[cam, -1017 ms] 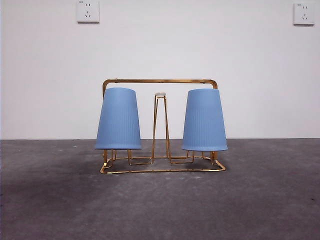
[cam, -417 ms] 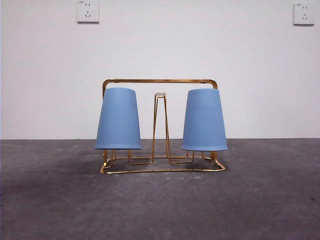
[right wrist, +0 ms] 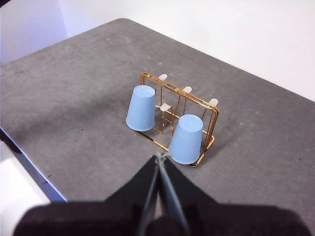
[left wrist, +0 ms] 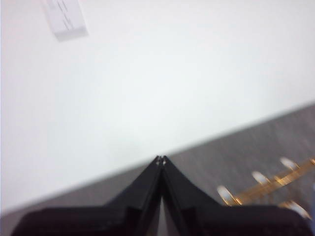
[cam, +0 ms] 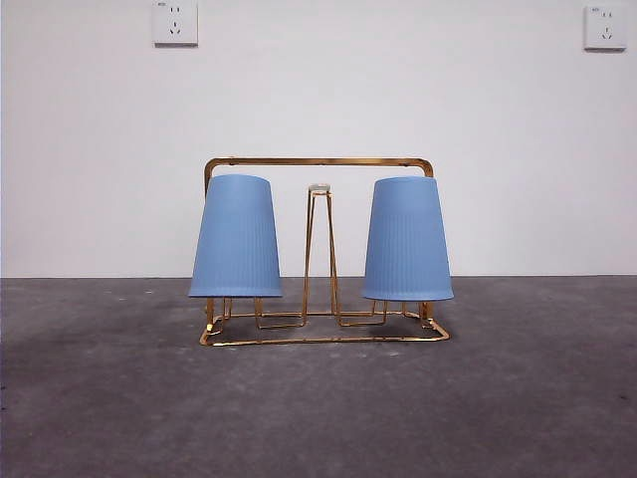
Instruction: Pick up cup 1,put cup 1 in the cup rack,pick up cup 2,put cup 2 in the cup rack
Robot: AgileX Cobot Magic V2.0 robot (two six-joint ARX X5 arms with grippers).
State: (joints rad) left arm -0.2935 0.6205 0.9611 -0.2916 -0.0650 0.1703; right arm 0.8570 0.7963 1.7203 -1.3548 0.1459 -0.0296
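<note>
Two blue ribbed cups hang upside down on the gold wire cup rack (cam: 318,161) in the middle of the table. One cup (cam: 236,237) sits on the rack's left prong and the other cup (cam: 406,240) on its right prong; a bare prong (cam: 318,189) stands between them. From high above, the right wrist view takes in the cup rack (right wrist: 206,105) and both cups (right wrist: 141,108) (right wrist: 186,139). My right gripper (right wrist: 160,156) is shut and holds nothing. My left gripper (left wrist: 160,159) is shut too, raised, with the rack's pale-tipped prongs (left wrist: 258,178) at the edge of its view.
The dark grey table (cam: 318,408) ends at a white wall with two sockets (cam: 175,22) (cam: 604,27). The table's near edge (right wrist: 29,169) shows in the right wrist view.
</note>
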